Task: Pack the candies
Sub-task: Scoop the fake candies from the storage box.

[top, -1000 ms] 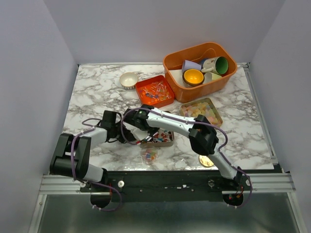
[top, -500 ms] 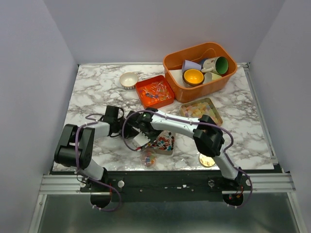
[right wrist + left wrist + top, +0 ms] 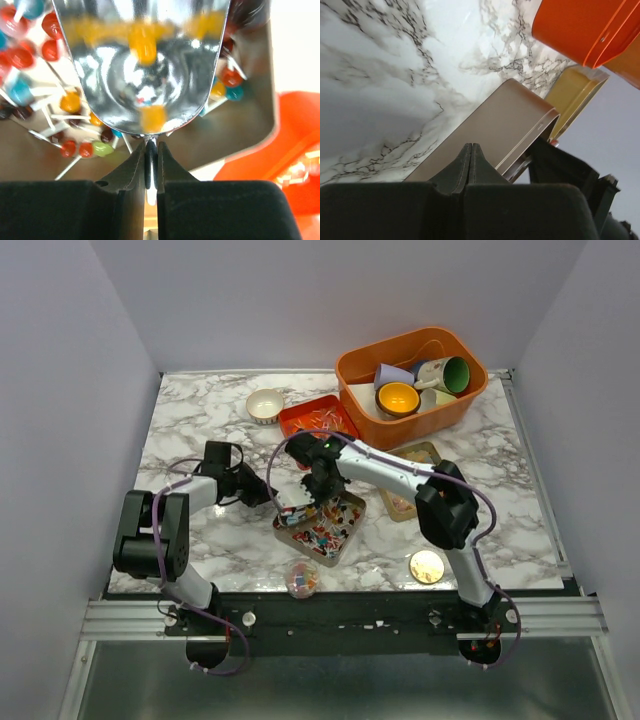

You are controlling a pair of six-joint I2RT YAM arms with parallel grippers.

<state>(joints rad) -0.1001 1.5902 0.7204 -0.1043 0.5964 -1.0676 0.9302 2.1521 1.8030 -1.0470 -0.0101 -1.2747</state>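
Observation:
A brown rectangular tin (image 3: 335, 535) near the front holds several small red, blue and yellow candies (image 3: 322, 530) on sticks. My right gripper (image 3: 308, 498) hangs over the tin's left end, shut on the handle of a shiny metal scoop (image 3: 145, 65). A yellow gummy (image 3: 152, 117) lies in the scoop, and candies (image 3: 70, 102) show in the tin below it. In the right wrist view the gripper (image 3: 151, 145) pinches the thin handle. My left gripper (image 3: 262, 496) is shut on nothing, just left of the tin. In the left wrist view its tips (image 3: 471, 146) point at the tin's wall (image 3: 510, 115).
A red tray (image 3: 300, 418) of candies and a white bowl (image 3: 266, 405) sit behind. An orange bin (image 3: 360, 375) with coloured cups stands at back right. A gold tin (image 3: 430, 453) of pastel gummies lies under the right arm. Near the front edge are a gold disc (image 3: 427, 565) and a small round candy pot (image 3: 302, 578).
The right gripper has come down a little and turned, the scoop with it. The tin now shows more fully. My left gripper has moved back and up a little, staying shut.

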